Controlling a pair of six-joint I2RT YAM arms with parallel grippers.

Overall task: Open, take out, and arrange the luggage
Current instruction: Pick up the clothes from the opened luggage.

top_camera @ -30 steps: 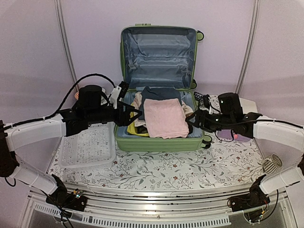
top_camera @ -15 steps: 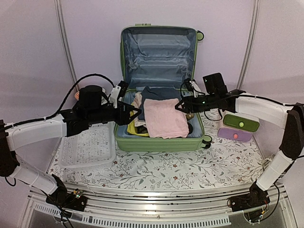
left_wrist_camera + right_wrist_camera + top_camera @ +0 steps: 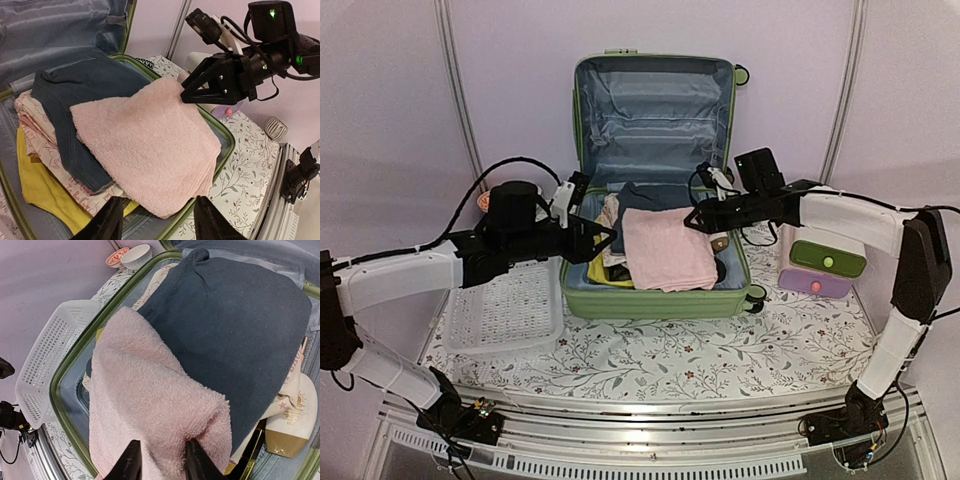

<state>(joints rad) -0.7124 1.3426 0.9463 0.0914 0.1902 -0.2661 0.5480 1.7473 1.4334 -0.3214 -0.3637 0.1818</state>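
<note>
Pinching the towel's (image 3: 145, 405) bunched edge, your right gripper (image 3: 160, 460) has cloth between narrow jaws. Lift straight up so the blue garment (image 3: 240, 315) beneath stays put. Your left gripper (image 3: 157, 220) hangs half-open, empty, over the luggage (image 3: 655, 300), which lies open mid-table.

No readable text, reddish print on patterned cloth (image 3: 80, 187) illegible
</note>
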